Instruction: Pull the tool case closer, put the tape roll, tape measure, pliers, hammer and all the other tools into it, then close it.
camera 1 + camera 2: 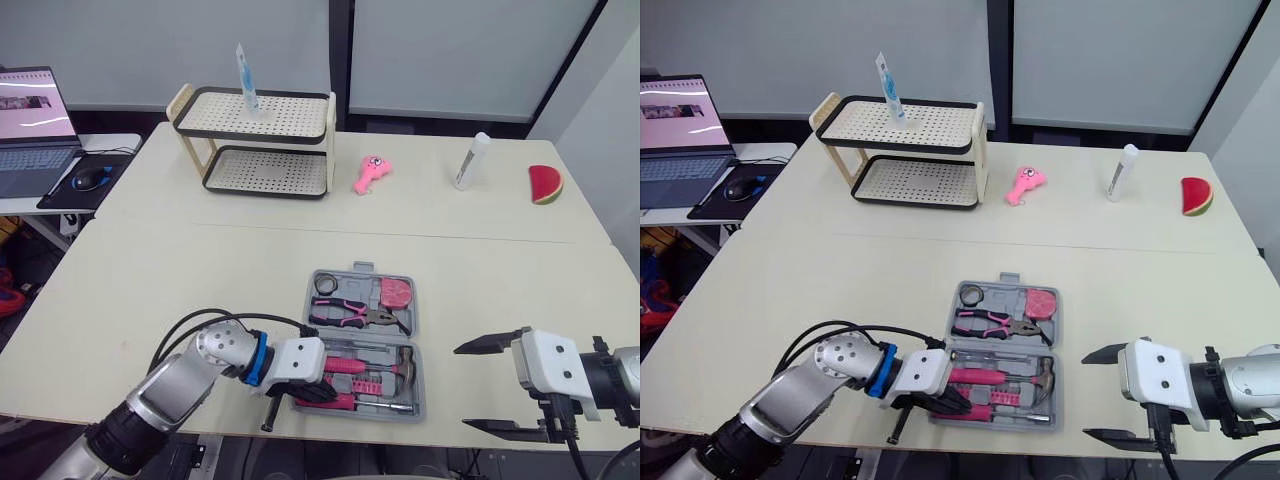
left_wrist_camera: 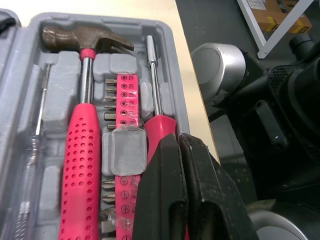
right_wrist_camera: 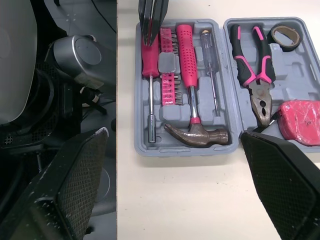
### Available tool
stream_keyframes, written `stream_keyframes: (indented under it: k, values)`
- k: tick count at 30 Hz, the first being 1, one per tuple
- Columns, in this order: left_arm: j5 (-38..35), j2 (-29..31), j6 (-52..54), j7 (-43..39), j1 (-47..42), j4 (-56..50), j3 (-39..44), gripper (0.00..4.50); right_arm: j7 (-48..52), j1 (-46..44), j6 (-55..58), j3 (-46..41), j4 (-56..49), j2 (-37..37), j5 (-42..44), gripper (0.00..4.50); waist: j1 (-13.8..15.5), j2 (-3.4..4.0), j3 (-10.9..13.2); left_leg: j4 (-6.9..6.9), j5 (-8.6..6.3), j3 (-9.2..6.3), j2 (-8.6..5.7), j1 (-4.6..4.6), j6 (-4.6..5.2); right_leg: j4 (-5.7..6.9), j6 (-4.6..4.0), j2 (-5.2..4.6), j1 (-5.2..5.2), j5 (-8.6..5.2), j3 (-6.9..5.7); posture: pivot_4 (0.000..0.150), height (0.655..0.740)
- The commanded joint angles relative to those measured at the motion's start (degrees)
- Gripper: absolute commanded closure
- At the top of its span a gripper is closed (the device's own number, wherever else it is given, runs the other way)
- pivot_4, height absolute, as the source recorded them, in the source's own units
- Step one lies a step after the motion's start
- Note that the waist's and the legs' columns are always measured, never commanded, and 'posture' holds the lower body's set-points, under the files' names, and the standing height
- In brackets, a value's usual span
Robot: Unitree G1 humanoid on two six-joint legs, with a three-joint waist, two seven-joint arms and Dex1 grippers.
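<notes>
The grey tool case [image 1: 420,398] lies open near the table's front edge. Its far half holds the tape roll [image 1: 325,284], pink-handled pliers [image 1: 352,315] and pink tape measure [image 1: 397,293]. The near half holds the hammer [image 3: 192,100], a bit strip [image 2: 122,112], a clear screwdriver [image 3: 210,65] and a pink-handled screwdriver [image 2: 159,131]. My left gripper [image 1: 305,388] is shut at the case's near left corner, its fingertips over that pink handle's end. My right gripper [image 1: 478,386] hangs wide open to the right of the case, with nothing between its fingers.
A two-tier rack [image 1: 255,140] with an upright tube [image 1: 245,70] stands at the back. A pink toy [image 1: 370,172], white bottle [image 1: 470,160] and watermelon slice [image 1: 545,184] lie at the back right. A laptop [image 1: 30,125] and mouse [image 1: 92,178] sit on the side desk.
</notes>
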Motion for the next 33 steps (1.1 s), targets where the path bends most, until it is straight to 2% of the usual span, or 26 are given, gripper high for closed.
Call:
stream_keyframes:
  k: [1, 13, 19, 25, 29, 31, 33]
  values:
    - [1.43, -1.13, -1.58, 0.93, -0.44, 0.35, -1.00, 4.46, -0.21, -0.22, 0.17, -0.24, -1.73, -0.01, 0.91, 0.00, 0.00, 0.00, 0.00, 0.00, 0.00, 0.00, 0.00, 0.00, 0.00, 0.00, 0.00, 0.00, 0.00, 0.00, 0.00, 0.150, 0.7350]
    - [6.48, -1.96, -4.82, 2.17, 0.52, 5.92, -3.47, 4.46, -0.45, 0.47, 0.36, -0.53, -2.37, 0.05, 1.00, 0.00, -0.02, 0.02, -0.02, -0.01, 0.00, -0.01, 0.00, 0.02, 0.00, 0.01, 0.00, 0.00, 0.02, 0.00, 0.00, 0.150, 0.7350]
    - [5.78, -2.33, -5.37, 2.68, 1.14, 6.01, -2.57, 4.46, -0.50, 0.22, 0.36, -0.49, -2.28, -0.01, 1.12, 0.00, -0.04, 0.04, -0.04, -0.01, 0.00, -0.01, 0.01, 0.06, 0.00, 0.01, 0.00, 0.00, 0.04, 0.00, 0.00, 0.150, 0.7350]
    - [-3.25, -0.82, -4.56, 1.18, 1.84, 2.12, 5.33, 4.46, -1.84, -1.15, 1.12, -0.63, -1.62, 0.89, 2.19, 0.00, -0.09, 0.01, -0.02, -0.01, 0.00, -0.01, 0.01, 0.05, 0.00, 0.02, 0.00, 0.00, 0.02, 0.00, 0.00, 0.150, 0.7350]
    - [-15.40, 3.66, -3.12, -2.14, 5.49, -2.12, 18.02, 4.46, -5.73, -2.10, 2.68, 0.17, -0.33, 2.53, 1.21, 0.00, -0.13, -0.04, 0.02, -0.03, 0.00, -0.02, 0.04, 0.00, 0.00, 0.02, 0.00, 0.00, -0.02, 0.00, -0.02, 0.150, 0.7350]
    - [-16.40, 5.30, -3.58, -1.57, 6.78, -0.09, 22.45, 4.46, -9.16, -3.31, 3.20, 2.49, 1.42, 4.08, -0.72, 0.00, -0.14, -0.02, 0.04, -0.04, 0.00, -0.02, 0.06, 0.00, 0.00, 0.01, 0.00, 0.00, -0.03, -0.01, -0.03, 0.150, 0.7350]
    - [-14.03, 6.07, -6.86, -0.44, 6.99, 5.86, 25.04, 4.46, -13.06, -5.43, 2.22, 6.61, 4.54, 6.23, -4.46, 0.00, -0.14, -0.02, 0.04, -0.05, 0.00, 0.00, 0.05, 0.02, -0.01, -0.01, 0.06, 0.00, -0.03, -0.06, -0.01, 0.150, 0.7350]
